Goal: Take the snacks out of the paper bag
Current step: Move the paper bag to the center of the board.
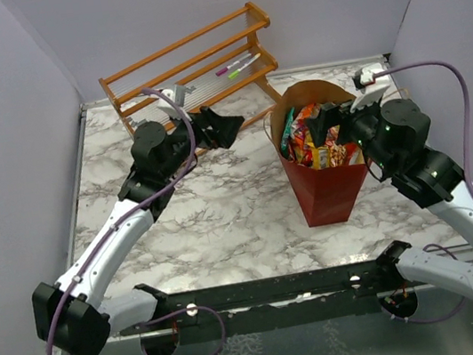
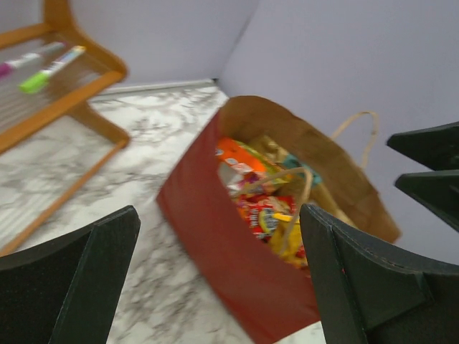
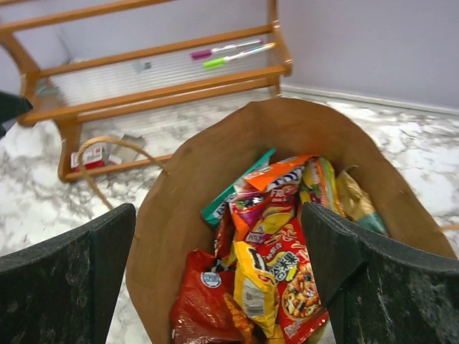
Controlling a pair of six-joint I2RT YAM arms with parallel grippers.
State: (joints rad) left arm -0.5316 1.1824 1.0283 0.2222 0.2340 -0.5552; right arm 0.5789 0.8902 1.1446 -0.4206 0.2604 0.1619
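1. The marbled surface (image 1: 226,224) carries a wooden slatted rack (image 1: 191,59) at the far left and the paper bag to the right of centre.
2. The paper bag (image 1: 325,195) stands upright with its mouth open. It is red outside and brown kraft inside. A handle loop hangs over its rim.
3. The left hand (image 1: 224,128) hangs above the surface between rack and bag, apart from both. Its fingers are spread wide, it holds nothing, and it faces the bag.
4. The right hand (image 1: 328,120) is poised over the bag's mouth at the right rim. Its fingers are spread wide and it is empty. In its wrist view the fingers flank the opening. Whether it touches the rim cannot be told.
5. The snacks (image 3: 269,244) are packed loosely inside the bag in red, orange, yellow and teal-green. A tan-gold pouch (image 3: 355,197) lies against the right wall. Every packet seen is inside the bag.
6. A pink pen (image 1: 227,69) and a green pen (image 1: 242,72) lie on the rack's middle shelf.
7. Small red-and-white cards (image 3: 91,155) sit on the surface under the rack.
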